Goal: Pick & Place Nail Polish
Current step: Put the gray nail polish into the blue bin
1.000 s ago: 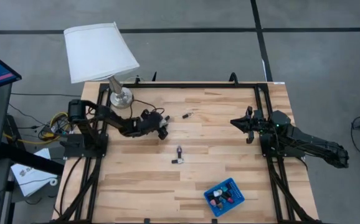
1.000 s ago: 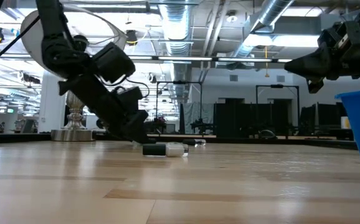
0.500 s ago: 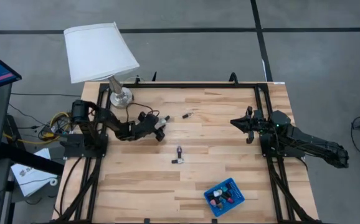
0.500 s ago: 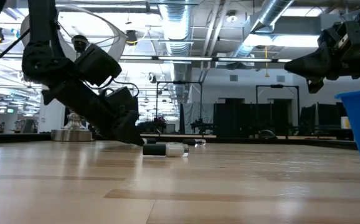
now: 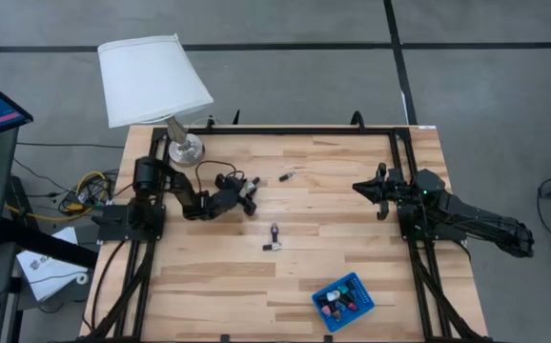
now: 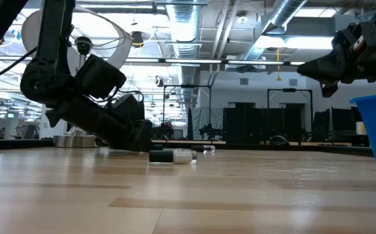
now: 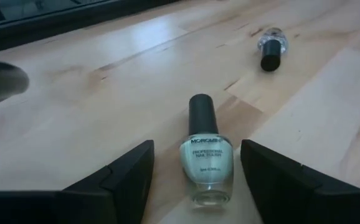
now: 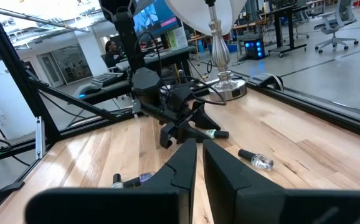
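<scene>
Several nail polish bottles [image 5: 337,301] in blue tray [image 5: 358,284], four loose on table [image 5: 352,248]

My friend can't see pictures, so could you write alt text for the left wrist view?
A pale nail polish bottle with a dark cap lies on the wooden table between the left gripper's two open dark fingers. Farther off lies a clear bottle.

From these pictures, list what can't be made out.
- Bottles in the blue tray: high view, too small to count; low view cuts the tray at its edge.
- Pale bottle between the left gripper's open fingers: only a light patch in the high view.
- Clear bottle: contents too small to tell.
- Right gripper: shut and waiting at the table's right.
</scene>
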You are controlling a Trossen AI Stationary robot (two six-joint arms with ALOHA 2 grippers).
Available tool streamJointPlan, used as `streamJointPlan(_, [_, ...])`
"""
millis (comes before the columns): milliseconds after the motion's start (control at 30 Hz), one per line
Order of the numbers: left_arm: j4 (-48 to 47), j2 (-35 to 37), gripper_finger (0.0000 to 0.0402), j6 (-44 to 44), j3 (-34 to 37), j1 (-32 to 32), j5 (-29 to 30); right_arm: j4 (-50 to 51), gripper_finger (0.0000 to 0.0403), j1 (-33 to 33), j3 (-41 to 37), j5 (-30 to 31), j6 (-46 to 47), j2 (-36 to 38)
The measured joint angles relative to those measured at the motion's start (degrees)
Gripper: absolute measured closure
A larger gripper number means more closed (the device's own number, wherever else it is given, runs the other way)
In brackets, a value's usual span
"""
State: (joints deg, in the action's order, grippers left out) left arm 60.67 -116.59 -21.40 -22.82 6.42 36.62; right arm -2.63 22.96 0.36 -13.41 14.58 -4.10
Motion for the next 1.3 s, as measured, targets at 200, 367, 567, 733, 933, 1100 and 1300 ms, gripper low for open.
streamJointPlan(200, [1.2,-2.2,0.0203,-1.8,-0.2,-1.5,4.0,0.0,0.0381,0.0,0.0,0.0,0.0,0.0])
streamJointPlan(367, [1.2,-2.2,0.0234,-2.0,-0.1,-2.2,4.2,0.0,0.0381,0.0,0.0,0.0,0.0,0.0])
streamJointPlan(567, [0.9,-2.2,0.0273,-3.0,-0.1,-2.2,4.8,0.0,0.0381,0.0,0.0,0.0,0.0,0.0])
streamJointPlan(733, [0.9,-2.2,0.0290,-3.2,-0.1,-2.3,5.0,0.0,0.0381,0.0,0.0,0.0,0.0,0.0])
streamJointPlan(933, [-0.8,0.8,0.0290,-3.2,0.1,-2.2,3.6,0.0,0.0381,0.0,0.0,0.0,0.0,0.0])
streamJointPlan(1100, [-3.4,7.9,0.0290,-3.3,0.4,-2.4,-1.8,0.0,0.0381,0.0,0.0,0.0,0.0,0.0])
streamJointPlan(1300, [-2.5,19.8,0.0290,-3.2,0.3,-2.4,-15.4,0.0,0.0381,0.0,0.0,0.0,0.0,0.0])
